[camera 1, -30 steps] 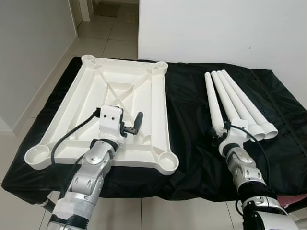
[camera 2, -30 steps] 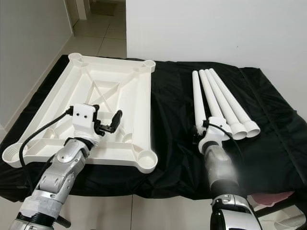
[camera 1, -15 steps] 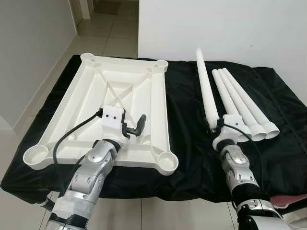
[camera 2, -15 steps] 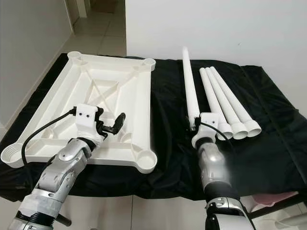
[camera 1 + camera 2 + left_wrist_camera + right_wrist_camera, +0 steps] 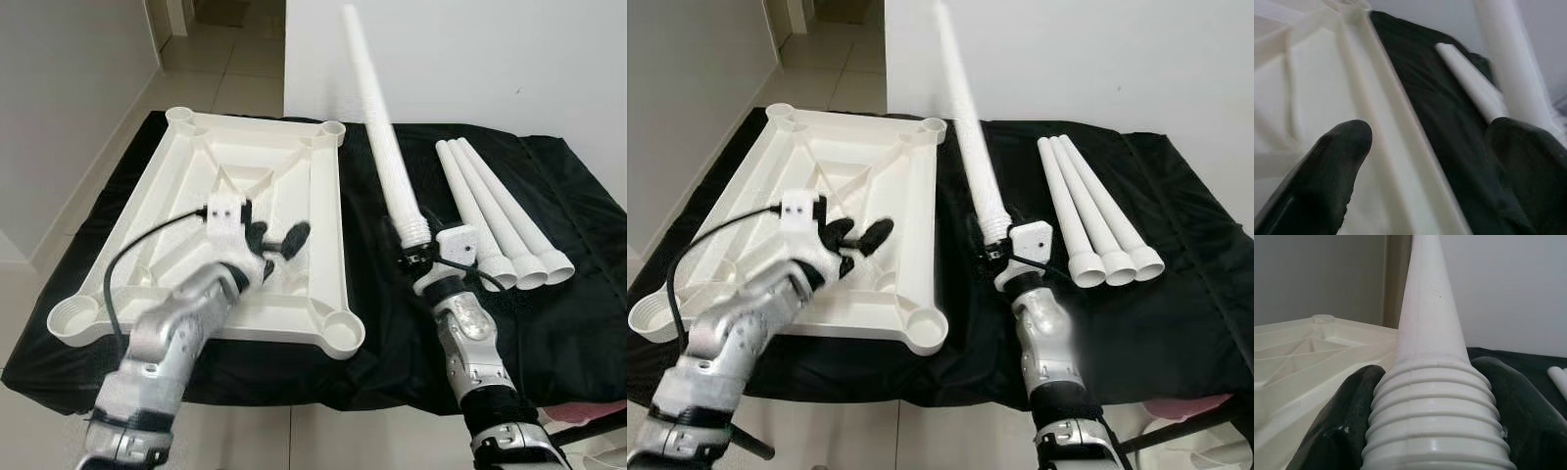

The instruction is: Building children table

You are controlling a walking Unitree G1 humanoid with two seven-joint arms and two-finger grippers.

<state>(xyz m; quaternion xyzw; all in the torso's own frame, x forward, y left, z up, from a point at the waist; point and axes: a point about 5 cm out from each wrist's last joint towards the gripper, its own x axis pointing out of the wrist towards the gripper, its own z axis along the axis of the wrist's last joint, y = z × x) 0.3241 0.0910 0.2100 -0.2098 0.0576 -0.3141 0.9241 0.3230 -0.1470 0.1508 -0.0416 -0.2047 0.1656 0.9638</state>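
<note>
The white tabletop lies upside down on the black cloth, with a round socket at each corner. My right gripper is shut on the threaded end of one white table leg. That leg stands steeply up off the cloth, its thin end pointing up and away. In the right wrist view the leg's ribbed thread sits between both fingers. My left gripper hovers open over the tabletop's near right part, holding nothing; its fingers are spread wide.
Three more white legs lie side by side on the cloth to the right. A white wall stands behind the table. Tiled floor runs off at the far left, and the cloth's front edge is close to me.
My right gripper has lifted the leg off the cloth and swung it up and to the left, from lying flat to steeply raised. The left gripper has risen slightly over the tabletop.
</note>
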